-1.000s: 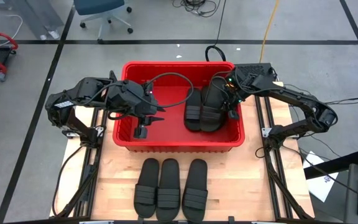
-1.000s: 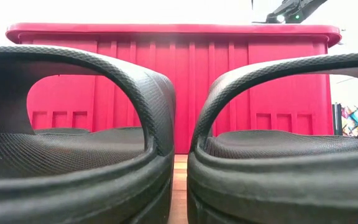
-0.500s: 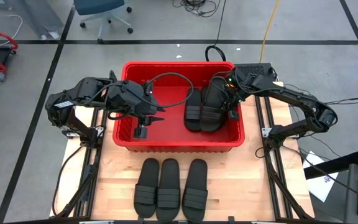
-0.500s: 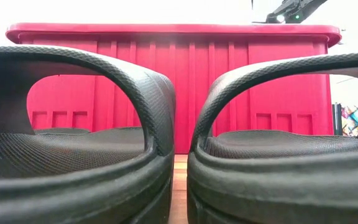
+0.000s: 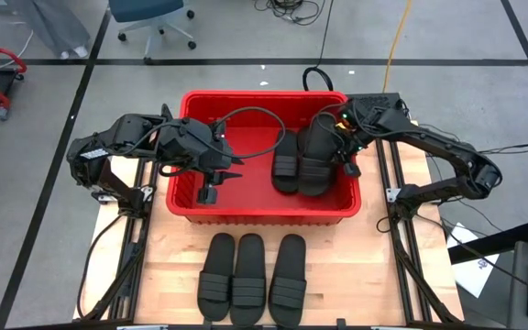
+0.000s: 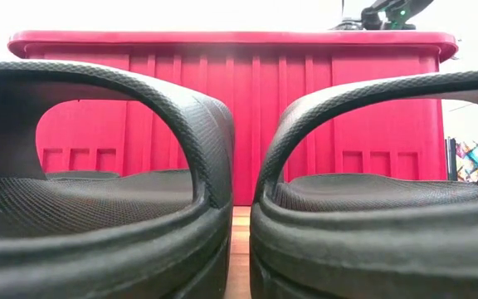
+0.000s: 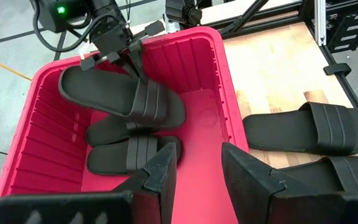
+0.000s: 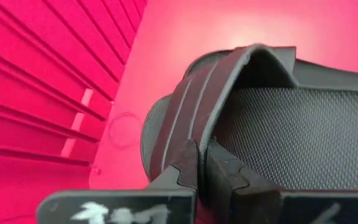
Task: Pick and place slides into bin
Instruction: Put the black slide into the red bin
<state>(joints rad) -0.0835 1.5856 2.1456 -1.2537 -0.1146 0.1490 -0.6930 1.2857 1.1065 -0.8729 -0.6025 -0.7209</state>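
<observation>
The red bin (image 5: 264, 95) stands at the table's far middle. My right gripper (image 5: 342, 148) is in its right half, shut on a black slide (image 5: 319, 158), which shows tilted in the left wrist view (image 7: 114, 93). Two more slides (image 7: 126, 154) lie on the bin floor under and beside it. My left gripper (image 5: 211, 190) hangs open and empty over the bin's left half. Three slides (image 5: 248, 278) lie side by side, soles down, on the table near the front edge. My right gripper pinches the slide's ribbed strap (image 8: 188, 127) between its two fingers, which come slanting down from the bin's far right. The slide sits tilted, its heel end (image 7: 73, 81) raised, over the two slides on the bin floor. Whether it rests on them I cannot tell.
The bin's left half (image 7: 48, 130) has bare floor under my left gripper. Bare wood shows on the table to either side of the three slides. In the low view two of those slides (image 6: 98, 208) fill the foreground in front of the bin wall (image 6: 239, 116).
My right gripper has shifted a little toward the table's right and near edges, and the held slide has moved with it. My left gripper has kept still.
</observation>
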